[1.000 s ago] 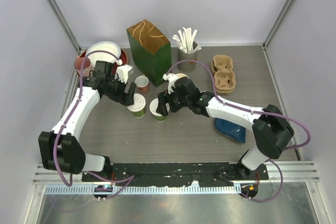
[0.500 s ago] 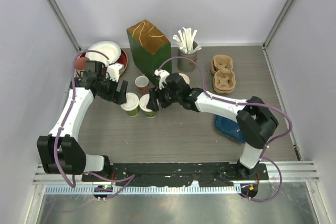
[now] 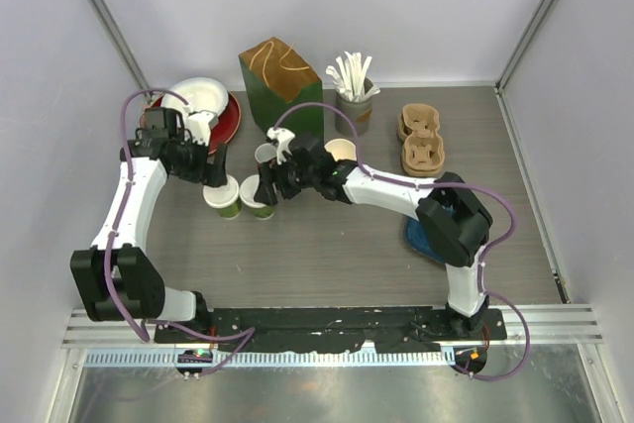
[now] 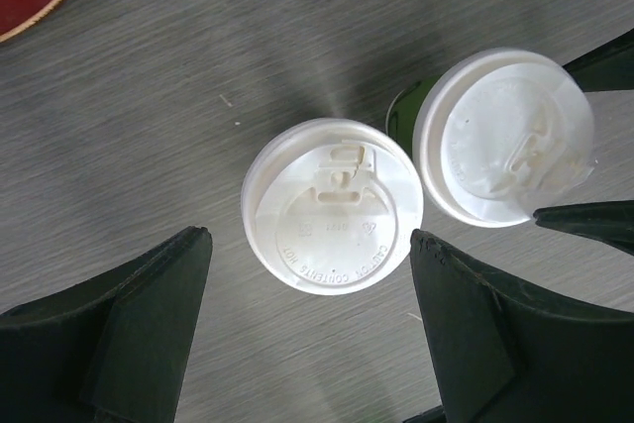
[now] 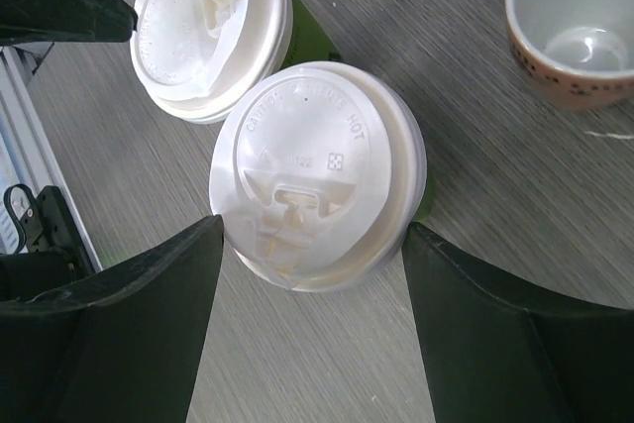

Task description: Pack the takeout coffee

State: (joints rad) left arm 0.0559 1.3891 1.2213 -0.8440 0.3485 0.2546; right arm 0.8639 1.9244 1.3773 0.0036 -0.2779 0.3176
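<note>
Two takeout coffee cups, green with white lids, stand side by side left of the table's middle. The left cup [image 3: 222, 192] has its lid [image 4: 332, 205] between my left gripper's [image 4: 309, 240] fingers. That gripper is open: the right finger [image 4: 436, 274] is at the lid's rim and a gap shows at the left finger [image 4: 178, 274]. The right cup [image 3: 257, 192] has its lid [image 5: 317, 170] in my right gripper [image 5: 312, 230], which is shut on it, both fingertips against the rim. The two lids touch.
A green paper bag [image 3: 282, 86] stands open at the back. Behind the cups are a small red-and-white cup [image 3: 265, 154] and an open cream cup [image 3: 340, 151]. A stirrer holder [image 3: 352, 96], cardboard carriers [image 3: 423, 141], a red plate [image 3: 223, 121] and a blue packet [image 3: 431, 240] lie around.
Both arms have swept to the left, and the two lidded cups have travelled left with them, staying side by side.
</note>
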